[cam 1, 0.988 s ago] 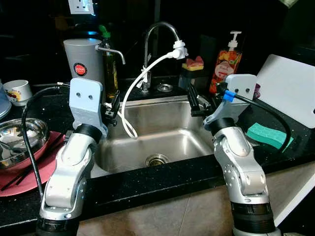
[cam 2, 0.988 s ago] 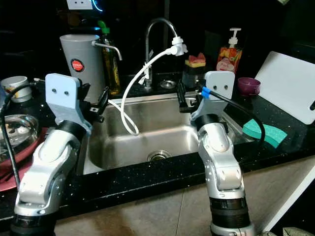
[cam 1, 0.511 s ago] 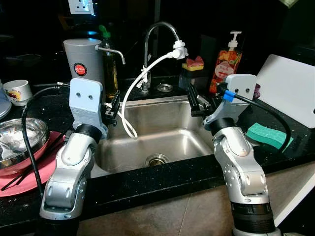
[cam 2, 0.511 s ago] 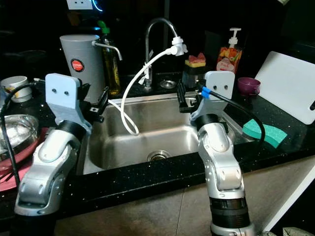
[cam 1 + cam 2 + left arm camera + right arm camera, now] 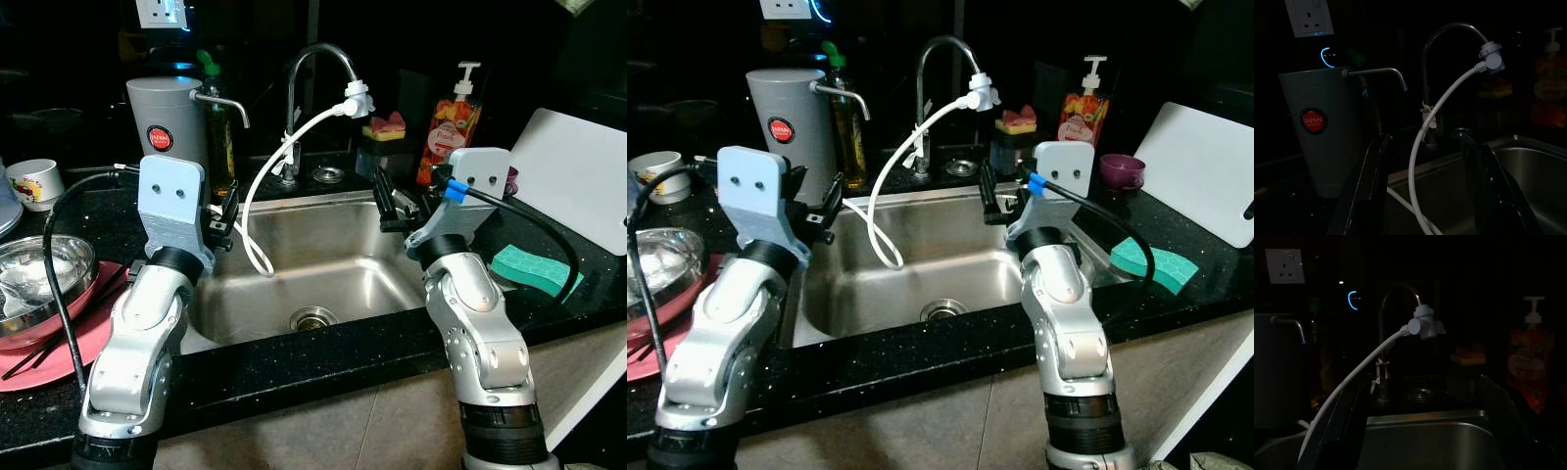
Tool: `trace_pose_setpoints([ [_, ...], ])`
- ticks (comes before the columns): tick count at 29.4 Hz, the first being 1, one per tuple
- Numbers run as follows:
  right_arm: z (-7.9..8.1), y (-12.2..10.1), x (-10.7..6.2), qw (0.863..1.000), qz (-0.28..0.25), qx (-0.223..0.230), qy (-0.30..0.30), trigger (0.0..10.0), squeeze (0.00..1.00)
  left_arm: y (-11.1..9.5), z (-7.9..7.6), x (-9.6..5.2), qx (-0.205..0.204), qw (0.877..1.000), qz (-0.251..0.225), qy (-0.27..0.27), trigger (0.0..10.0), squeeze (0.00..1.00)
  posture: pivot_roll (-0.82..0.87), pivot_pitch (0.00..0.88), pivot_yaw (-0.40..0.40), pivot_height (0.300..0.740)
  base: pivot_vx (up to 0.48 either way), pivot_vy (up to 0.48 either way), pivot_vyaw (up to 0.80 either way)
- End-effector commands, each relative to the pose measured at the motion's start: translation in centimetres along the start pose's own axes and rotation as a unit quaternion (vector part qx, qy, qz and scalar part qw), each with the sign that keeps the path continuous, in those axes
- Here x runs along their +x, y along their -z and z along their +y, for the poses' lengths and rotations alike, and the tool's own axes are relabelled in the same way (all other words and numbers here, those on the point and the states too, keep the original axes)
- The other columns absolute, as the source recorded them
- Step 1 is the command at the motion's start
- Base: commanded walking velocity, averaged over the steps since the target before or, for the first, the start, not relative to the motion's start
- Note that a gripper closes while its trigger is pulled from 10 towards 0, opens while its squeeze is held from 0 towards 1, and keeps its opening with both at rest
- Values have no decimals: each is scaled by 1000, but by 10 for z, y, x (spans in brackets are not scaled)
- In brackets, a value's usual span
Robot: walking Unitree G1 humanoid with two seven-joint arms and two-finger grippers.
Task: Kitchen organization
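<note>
both the left gripper (image 5: 1425, 196) and right gripper (image 5: 1425, 431) are held open over the sink (image 5: 323, 284); the sponge (image 5: 534, 266), at 3 o'clock, is best reached slowly.

A white hose (image 5: 1359, 369) runs from the faucet (image 5: 1396, 293) down toward the steel sink (image 5: 1425, 440)

sink (image 5: 323, 284) centre | faucet (image 5: 318, 59) behind | bowl (image 5: 29, 279) left | sponge (image 5: 534, 266) right

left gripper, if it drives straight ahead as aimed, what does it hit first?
Probably the white hose hanging from the curved chrome faucet: it runs between the open black fingers of the left gripper. The faucet base sits behind it. Depth is unclear in this dark view.
</note>
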State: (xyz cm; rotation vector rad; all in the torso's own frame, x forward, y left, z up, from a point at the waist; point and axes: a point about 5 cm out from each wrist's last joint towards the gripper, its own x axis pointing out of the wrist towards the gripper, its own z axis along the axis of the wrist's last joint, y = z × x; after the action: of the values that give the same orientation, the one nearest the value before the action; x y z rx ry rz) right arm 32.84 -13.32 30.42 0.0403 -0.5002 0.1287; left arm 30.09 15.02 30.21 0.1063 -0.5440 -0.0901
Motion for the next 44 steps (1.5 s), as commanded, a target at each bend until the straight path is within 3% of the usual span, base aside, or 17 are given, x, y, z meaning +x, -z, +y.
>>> trace_pose_setpoints([
  [1,0,1,-1,1000,3,5,-1,10000,0,1,-2,-1,2,1000,3,5,10000,0,68,58,-53,740,0,0,0],
  [44,1,3,-2,1000,7,7,1,10000,0,1,-2,-1,2,1000,5,4,10000,0,68,73,-51,740,0,0,0],
])
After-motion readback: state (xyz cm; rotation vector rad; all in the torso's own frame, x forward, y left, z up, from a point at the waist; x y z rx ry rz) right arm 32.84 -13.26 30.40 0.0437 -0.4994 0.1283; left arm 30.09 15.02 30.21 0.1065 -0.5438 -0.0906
